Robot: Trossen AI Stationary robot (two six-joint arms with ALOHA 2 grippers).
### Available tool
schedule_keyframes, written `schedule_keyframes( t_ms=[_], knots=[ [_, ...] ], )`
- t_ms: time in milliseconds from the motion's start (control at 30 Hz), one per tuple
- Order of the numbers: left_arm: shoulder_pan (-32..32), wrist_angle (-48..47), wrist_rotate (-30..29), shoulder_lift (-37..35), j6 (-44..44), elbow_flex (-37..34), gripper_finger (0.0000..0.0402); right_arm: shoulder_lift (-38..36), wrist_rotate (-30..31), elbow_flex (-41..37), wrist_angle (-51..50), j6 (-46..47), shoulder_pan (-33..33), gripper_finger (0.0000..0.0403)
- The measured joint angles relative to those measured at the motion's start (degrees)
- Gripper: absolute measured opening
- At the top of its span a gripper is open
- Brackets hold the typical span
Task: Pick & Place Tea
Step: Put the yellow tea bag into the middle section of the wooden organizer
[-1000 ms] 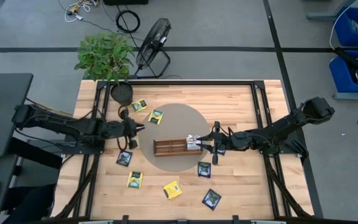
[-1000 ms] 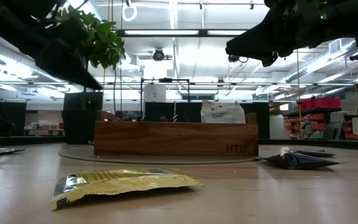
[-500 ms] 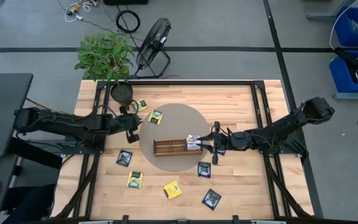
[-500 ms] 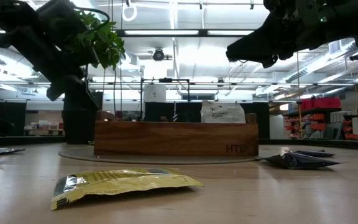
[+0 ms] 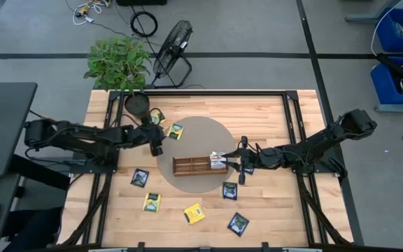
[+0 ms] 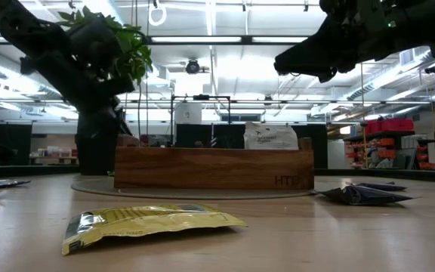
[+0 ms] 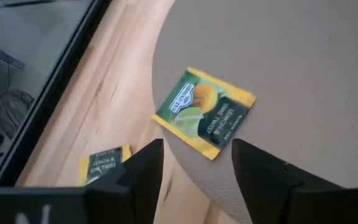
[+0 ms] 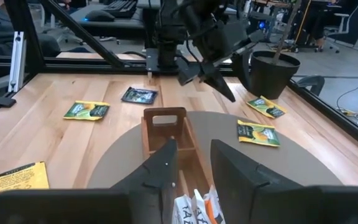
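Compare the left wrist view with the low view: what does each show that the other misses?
Only the left wrist view shows the green-and-yellow sachet overhanging the round mat's edge, between the open left gripper's fingers, and a second green-and-yellow sachet on bare wood. Only the low view shows the wooden tray holding a white sachet, with the right gripper above. Both show the table.

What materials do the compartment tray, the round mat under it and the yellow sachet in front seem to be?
Compartment tray: wood, smooth brown, grain visible. Round mat: matte grey-brown, perhaps felt or rubber; unclear. Yellow sachet: crinkled shiny foil or plastic film, probably.
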Motion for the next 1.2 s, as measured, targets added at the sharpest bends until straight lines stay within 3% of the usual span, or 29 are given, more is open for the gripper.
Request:
schedule_keyframes(
  t_ms=[367, 733, 1200],
  knots=[
    [3.06, 6.04, 2.74, 9.70, 5.00, 0.08, 0.0193, 0.00, 0.04, 0.01, 0.02, 1.25, -0.48, 0.0105],
    [3.80, 2.11, 5.06, 17.59, 9.65, 5.88, 0.0193, 0.00, 0.04, 0.00, -0.44, 1.51, -0.81, 0.0105],
    [3.15, -0.14, 6.99, 19.08, 8.44, 6.60, 0.0192, 0.00, -0.07, -0.01, -1.07, 1.58, -0.81, 0.0105]
  ],
)
